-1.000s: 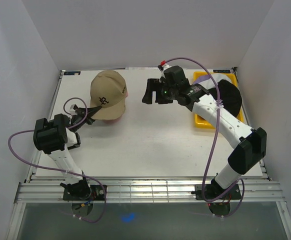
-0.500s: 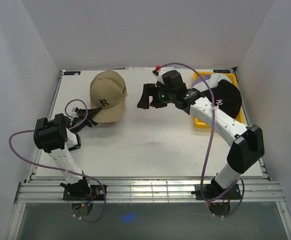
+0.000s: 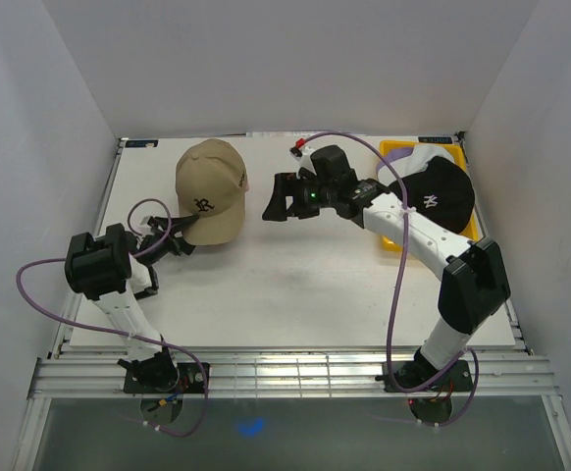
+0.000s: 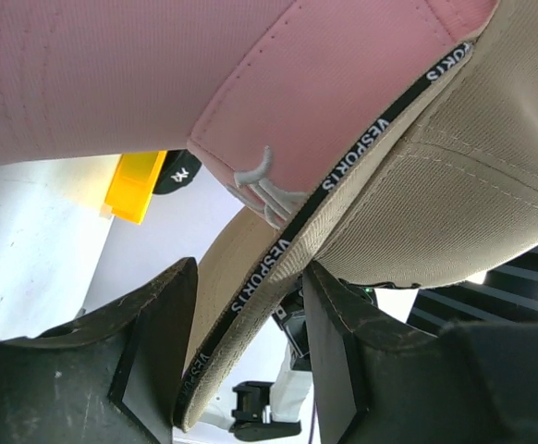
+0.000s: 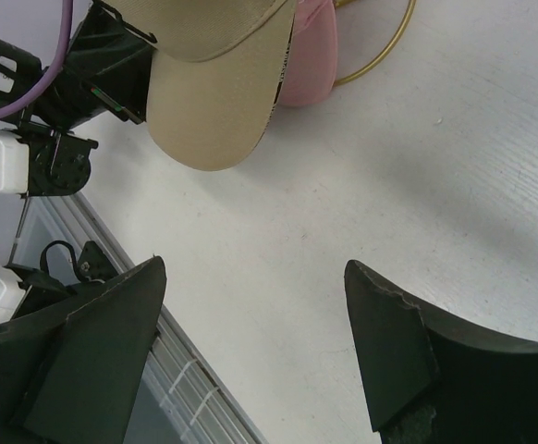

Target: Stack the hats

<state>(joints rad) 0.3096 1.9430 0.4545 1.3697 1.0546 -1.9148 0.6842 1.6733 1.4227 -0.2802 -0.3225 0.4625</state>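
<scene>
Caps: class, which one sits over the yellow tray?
The black cap with the white logo, far right over the yellow tray; the tan cap, covering the pink cap, sits off the tray, left.

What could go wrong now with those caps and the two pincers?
1. The tan cap sits over the pink cap, and its brim lies between the fingers of the left pincer. A tug there could drag it off the pink one.
2. The right pincer is open just beside the tan cap. If it pushes in, it might knock the pile askew.
</scene>
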